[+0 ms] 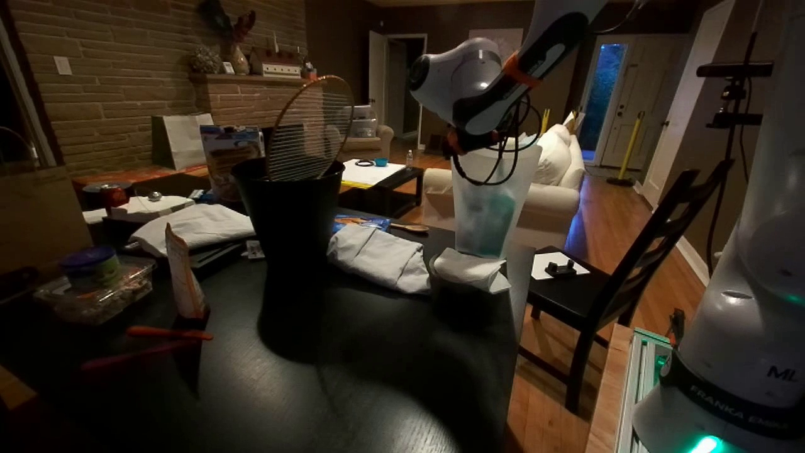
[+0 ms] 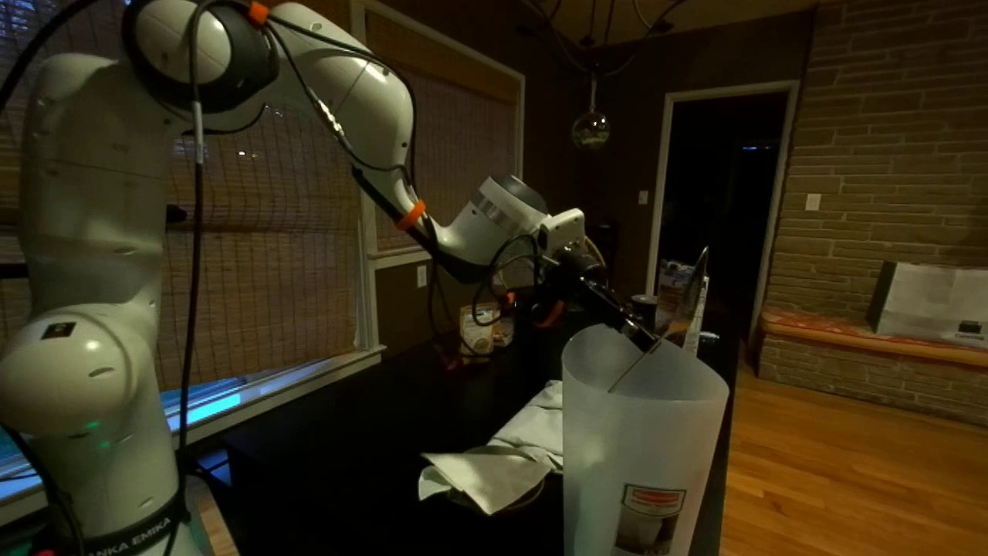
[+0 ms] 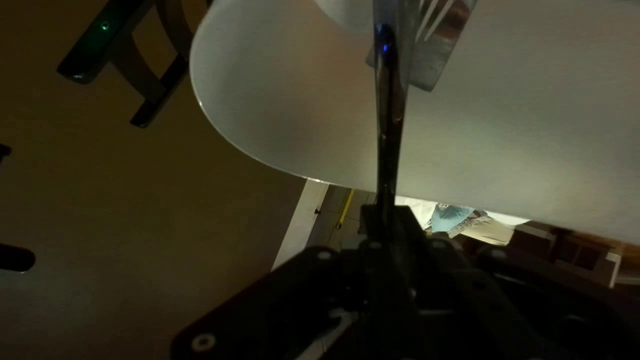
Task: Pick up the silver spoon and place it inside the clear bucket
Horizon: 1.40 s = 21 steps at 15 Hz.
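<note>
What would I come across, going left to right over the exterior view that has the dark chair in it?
Round lidded tub, upright food pouch, tall black container, bundled white cloth, clear bucket, dark chair, robot's base.

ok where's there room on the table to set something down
In an exterior view, there's room on the near part of the black table, between the red item, the white cloths and its right edge. Crowded: around the black bin, and at the clear bucket, where the tool holds the silver spoon.
</note>
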Each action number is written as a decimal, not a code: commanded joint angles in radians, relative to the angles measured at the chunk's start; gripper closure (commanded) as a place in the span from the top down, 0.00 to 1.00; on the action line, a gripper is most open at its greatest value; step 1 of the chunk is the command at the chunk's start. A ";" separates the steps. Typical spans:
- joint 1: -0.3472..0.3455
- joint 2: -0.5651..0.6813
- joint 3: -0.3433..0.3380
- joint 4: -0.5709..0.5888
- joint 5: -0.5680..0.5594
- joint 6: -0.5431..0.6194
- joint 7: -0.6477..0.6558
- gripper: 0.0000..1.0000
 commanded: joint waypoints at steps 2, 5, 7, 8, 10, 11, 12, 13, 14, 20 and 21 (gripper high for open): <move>0.006 0.033 0.015 0.000 0.021 -0.016 -0.004 0.03; 0.010 0.049 0.023 0.002 0.027 -0.031 -0.017 0.03; 0.011 0.057 0.026 0.004 0.031 -0.047 -0.024 0.37; 0.011 0.061 0.027 0.006 0.032 -0.054 -0.026 0.43; 0.011 0.060 0.030 0.007 0.034 -0.066 -0.033 0.57; 0.011 0.052 0.030 0.013 0.037 -0.069 -0.037 0.63; 0.013 0.042 0.030 0.023 0.035 -0.076 -0.035 0.71; 0.014 0.016 0.030 0.032 0.033 -0.077 -0.040 0.77; 0.019 -0.015 0.030 0.034 0.017 -0.079 -0.038 0.85; 0.066 -0.301 0.067 -0.013 -0.127 -0.037 -0.020 1.00; 0.073 -0.327 0.076 -0.009 -0.136 -0.005 -0.036 1.00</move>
